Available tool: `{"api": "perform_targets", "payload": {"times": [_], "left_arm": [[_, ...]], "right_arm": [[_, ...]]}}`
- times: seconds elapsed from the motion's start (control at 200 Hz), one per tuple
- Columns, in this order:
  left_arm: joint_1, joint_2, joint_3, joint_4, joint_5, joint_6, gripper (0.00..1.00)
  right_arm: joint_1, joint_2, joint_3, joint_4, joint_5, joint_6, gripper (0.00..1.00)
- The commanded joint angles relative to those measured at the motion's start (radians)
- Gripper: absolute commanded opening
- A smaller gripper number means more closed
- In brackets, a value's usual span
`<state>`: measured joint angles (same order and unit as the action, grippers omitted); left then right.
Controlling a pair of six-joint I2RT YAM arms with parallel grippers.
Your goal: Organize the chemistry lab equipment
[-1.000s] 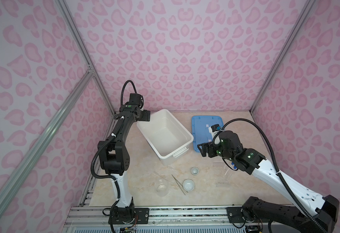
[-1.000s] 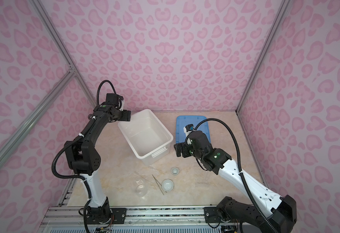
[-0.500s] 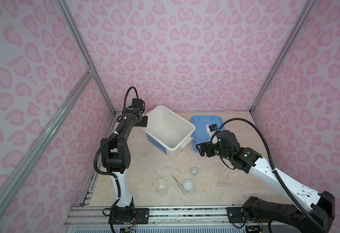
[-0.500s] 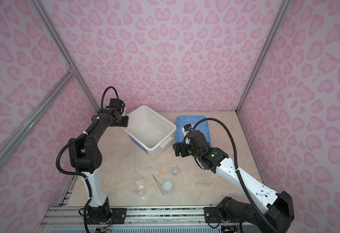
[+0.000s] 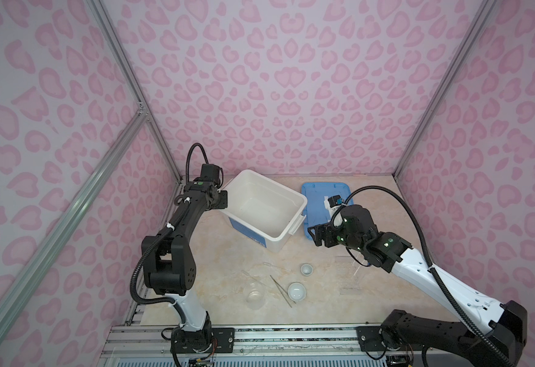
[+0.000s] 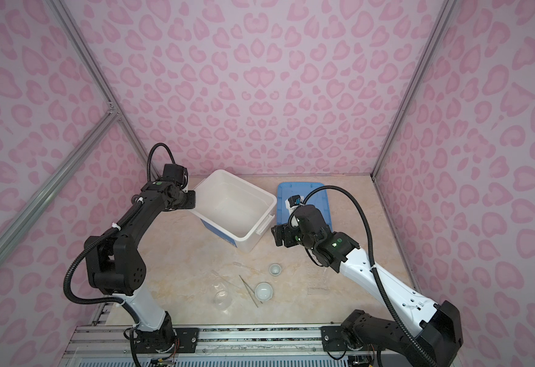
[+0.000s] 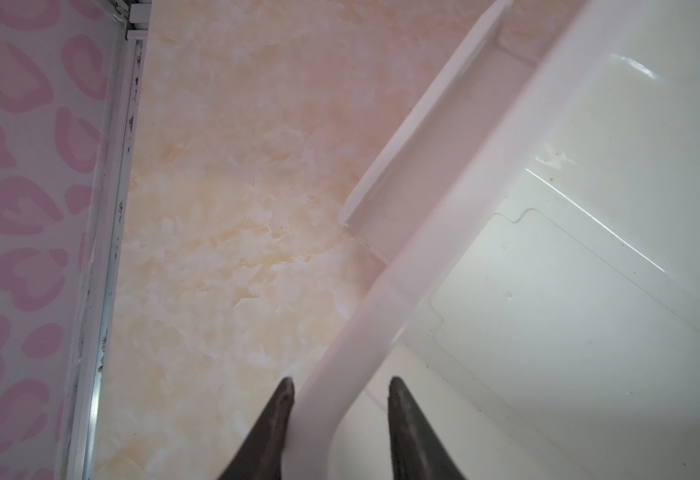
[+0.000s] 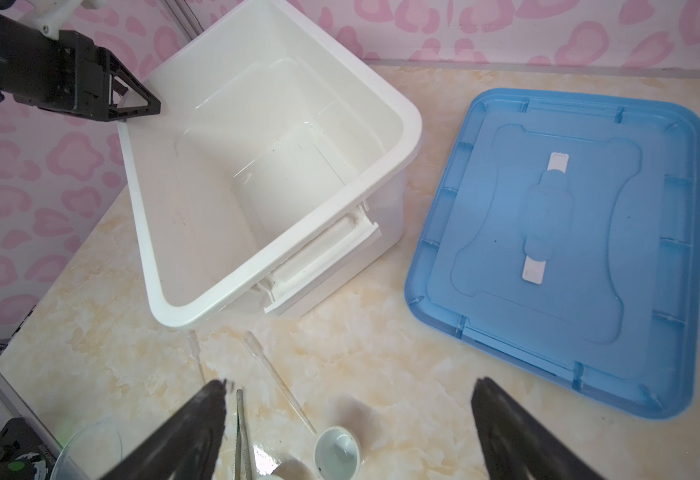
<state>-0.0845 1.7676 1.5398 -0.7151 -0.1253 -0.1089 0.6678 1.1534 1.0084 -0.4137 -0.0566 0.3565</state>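
Blue label (image 5: 247, 235) on side of big white plastic box (image 5: 279, 237): writing too small to read. Jaws of left gripper (image 7: 340, 386) straddle box rim; outer finger (image 7: 279, 411) touches it, gap at inner finger; whether clamped, cannot tell. Jaws of right gripper (image 8: 350, 381) spread wide, empty, hovering near thin metal tweezers (image 8: 240, 432), clear droppers (image 8: 277, 374) and small white round dish (image 8: 338, 453), all on beige marble-pattern table (image 5: 215, 273) in front of box.

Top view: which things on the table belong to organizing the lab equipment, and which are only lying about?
Belong to the job:
small white dish
larger white dish
tweezers
clear droppers
glass vessel
clear rack

Not lab equipment itself:
white box, open and empty
blue lid, flat beside the box
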Motion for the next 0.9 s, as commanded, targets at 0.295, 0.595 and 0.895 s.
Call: {"api": "perform_targets", "payload": {"times": [0.295,0.595,0.895], "left_arm": [[-0.003,-0.246,-0.188,-0.087,0.152,-0.180,0.43],[0.013,-0.280,-0.159,-0.173,0.109,-0.123,0.62],[0.013,-0.050,0.051,-0.124,0.171,-0.013,0.72]], "right_arm": [[0.004,-0.013,-0.008,0.008,-0.004,0.020,0.93],[0.007,-0.040,-0.013,0.007,0.022,0.030,0.93],[0.010,-0.064,-0.024,-0.008,0.030,0.030,0.93]]}}
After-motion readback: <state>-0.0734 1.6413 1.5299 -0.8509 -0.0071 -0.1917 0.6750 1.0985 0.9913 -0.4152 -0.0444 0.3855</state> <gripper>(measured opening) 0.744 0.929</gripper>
